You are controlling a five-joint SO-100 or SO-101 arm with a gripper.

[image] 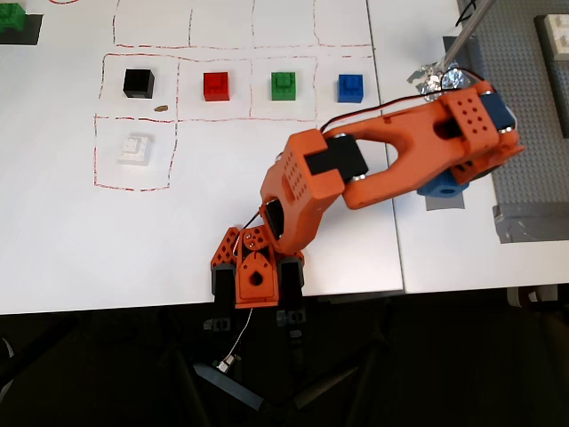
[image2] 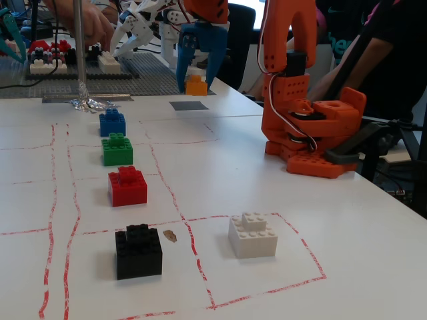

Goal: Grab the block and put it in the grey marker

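Reading near to far in the fixed view:
Writing: none legible on any brick.
Grey marker point(image2: 189, 105): flat on the table; mostly hidden under the arm in the overhead view.
Gripper point(image2: 195, 83): blue fingers clamped on the block.
Block point(image2: 196, 85): beyond the marker; its contact with the table is unclear.

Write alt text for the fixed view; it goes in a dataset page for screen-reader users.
An orange robot arm holds an orange-yellow block in its blue gripper above the table's far edge, near a grey marker. Closer, blue, green, red and black bricks form a row, with a white brick beside them.
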